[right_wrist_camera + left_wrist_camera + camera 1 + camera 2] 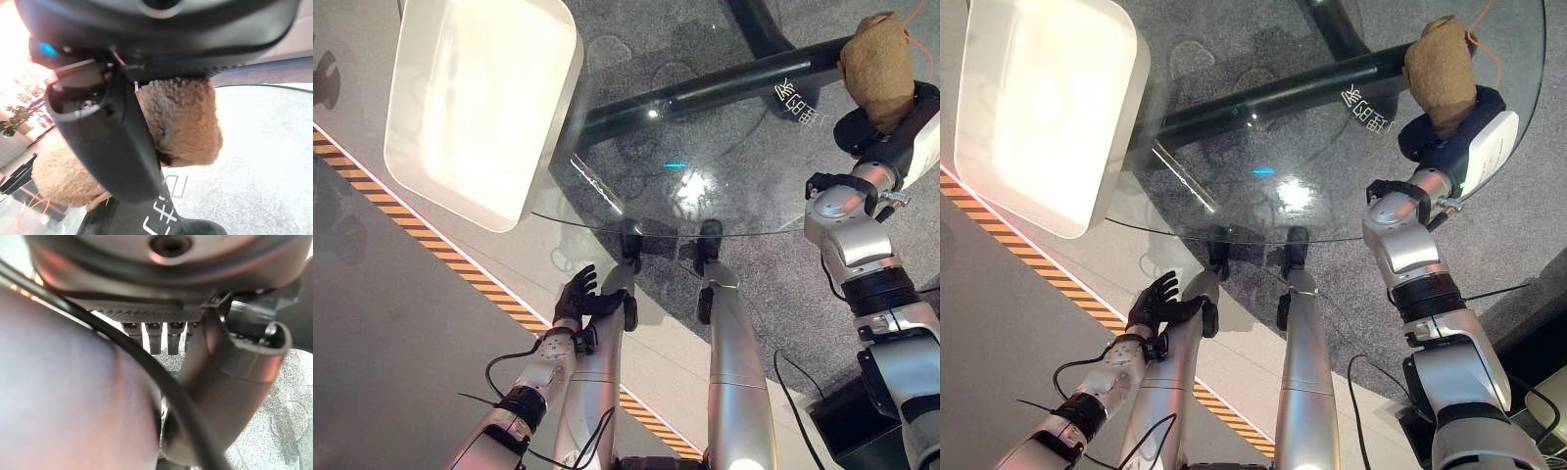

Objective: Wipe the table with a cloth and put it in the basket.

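Note:
A bunched brown cloth (876, 61) is over the far right part of the round glass table (724, 157). My right hand (869, 129) is closing on it. In the right wrist view the thumb (110, 142) crosses in front of the cloth (188, 122), which bulges out on both sides. Whether the cloth touches the glass I cannot tell. The white rectangular basket (556, 127) stands on the table's far left part. My left hand (579, 297) hangs just off the table's near edge, with its fingers (154, 337) spread and holding nothing.
A black tubular base (705, 90) runs under the glass from the basket towards the right. Black-and-yellow striped tape (421, 240) crosses the floor at the left. A dark box (847, 421) sits on the floor at the lower right.

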